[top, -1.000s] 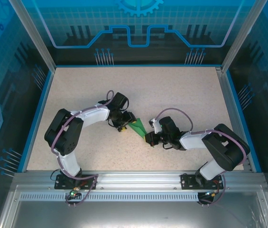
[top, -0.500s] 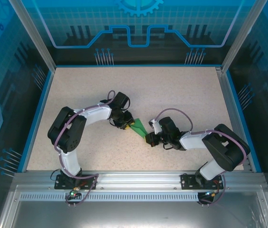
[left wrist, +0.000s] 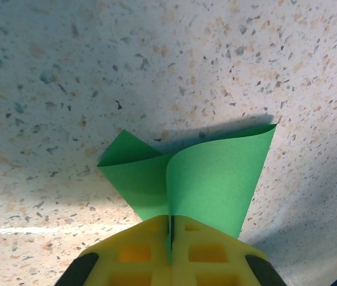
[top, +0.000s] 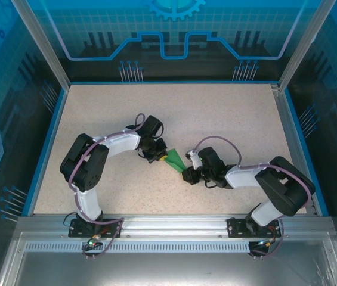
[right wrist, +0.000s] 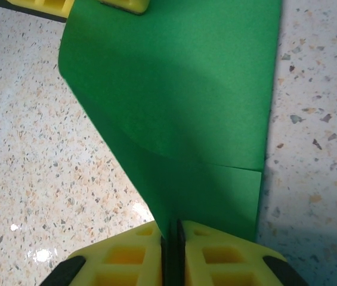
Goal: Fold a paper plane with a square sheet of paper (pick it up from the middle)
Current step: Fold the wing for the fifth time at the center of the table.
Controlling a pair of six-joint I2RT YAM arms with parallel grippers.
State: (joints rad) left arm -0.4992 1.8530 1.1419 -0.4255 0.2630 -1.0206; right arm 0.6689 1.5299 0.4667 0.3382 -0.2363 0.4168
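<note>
Near the middle of the counter (top: 228, 113), the part-folded paper plane (top: 175, 159) was pinched at one end by the left jaws while the right jaws were opening around the other, apparently mid-fold, and the next move likely called for laying a flap flat and creasing it.

Open tabletop (top: 228, 113) around; left pincer (top: 161, 157), right pincer (top: 187, 174) close mid-table.

Top camera looks down from behind the arms (top: 120, 143). Wrist cameras sit close behind left tool (left wrist: 171, 229) and right tool (right wrist: 172, 232), facing the paper (top: 175, 159) all 3 share.
</note>
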